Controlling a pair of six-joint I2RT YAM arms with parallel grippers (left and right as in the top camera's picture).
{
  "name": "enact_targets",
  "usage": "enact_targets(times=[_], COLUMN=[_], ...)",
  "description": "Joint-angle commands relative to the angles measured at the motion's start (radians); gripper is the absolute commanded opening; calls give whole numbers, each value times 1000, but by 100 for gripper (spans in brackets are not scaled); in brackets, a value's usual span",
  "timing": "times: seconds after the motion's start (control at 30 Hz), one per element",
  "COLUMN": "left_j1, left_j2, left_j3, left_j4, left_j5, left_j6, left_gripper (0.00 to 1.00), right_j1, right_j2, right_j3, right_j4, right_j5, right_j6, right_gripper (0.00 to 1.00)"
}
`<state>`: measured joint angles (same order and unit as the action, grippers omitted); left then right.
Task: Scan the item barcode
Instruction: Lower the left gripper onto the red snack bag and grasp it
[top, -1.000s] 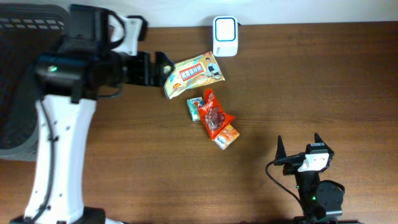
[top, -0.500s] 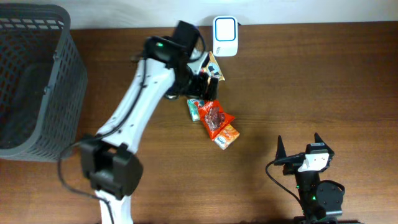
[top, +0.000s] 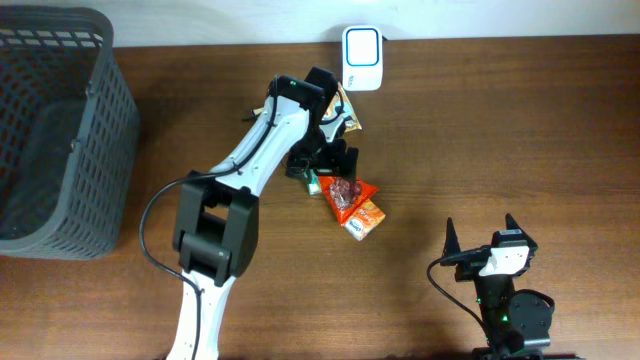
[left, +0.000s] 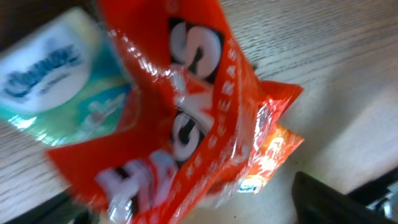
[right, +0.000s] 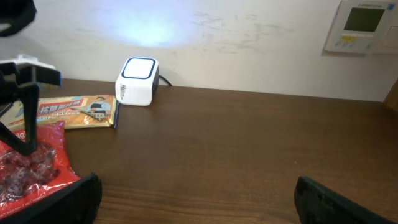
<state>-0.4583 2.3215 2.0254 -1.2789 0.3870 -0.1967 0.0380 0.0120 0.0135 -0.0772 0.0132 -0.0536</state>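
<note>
A red snack packet (top: 350, 193) lies in a small pile mid-table, with a teal tissue pack (top: 312, 182) on its left and an orange packet (top: 366, 219) on its right. My left gripper (top: 325, 158) hangs just over the pile's far end, open. In the left wrist view the red packet (left: 180, 124) fills the frame between the wide-apart fingers (left: 336, 199), blurred, and the right one stands apart from it. The white barcode scanner (top: 361, 45) stands at the table's back edge. My right gripper (top: 485, 245) rests open at the front right, holding nothing.
A dark mesh basket (top: 50, 130) stands at the far left. A yellow snack pack (top: 346, 118) lies behind the pile, partly under my left arm, and shows beside the scanner (right: 138, 81) in the right wrist view. The wall runs behind the table.
My left arm has swung right from beside the basket to the pile and come down over the red packet. The right arm has not moved.
</note>
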Motion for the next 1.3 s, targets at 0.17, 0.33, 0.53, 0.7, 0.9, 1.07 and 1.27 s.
enact_targets(times=[0.17,0.33,0.53,0.7,0.9,1.07,1.27], left_j1=[-5,3,13,10,8,-2,-36], left_j2=[31,29,29,29,39,39,39], left_j3=[5,35,249,407,287,89,-68], left_j4=[19,-11,-166,-237,-217,-82,80], left_j5=[68,37,-101,-201,-159,-37,38], left_j6=[101,101,101,100,71,71,71], left_gripper=[28,0,0,35,88,88,86], right_j1=[-6,-6,-6,-6,-6,-6,-6], right_j2=[-6,-6,-6,-6,-6,-6,-6], right_j3=[-8,-8,-8,-8,-8,-8,-8], right_j4=[-4,-4,-4,-4,-4,-4,-4], right_j5=[5,5,5,5,5,5,5], right_j6=[1,1,1,1,1,1,1], right_gripper=[98,98,98,98,98,98,98])
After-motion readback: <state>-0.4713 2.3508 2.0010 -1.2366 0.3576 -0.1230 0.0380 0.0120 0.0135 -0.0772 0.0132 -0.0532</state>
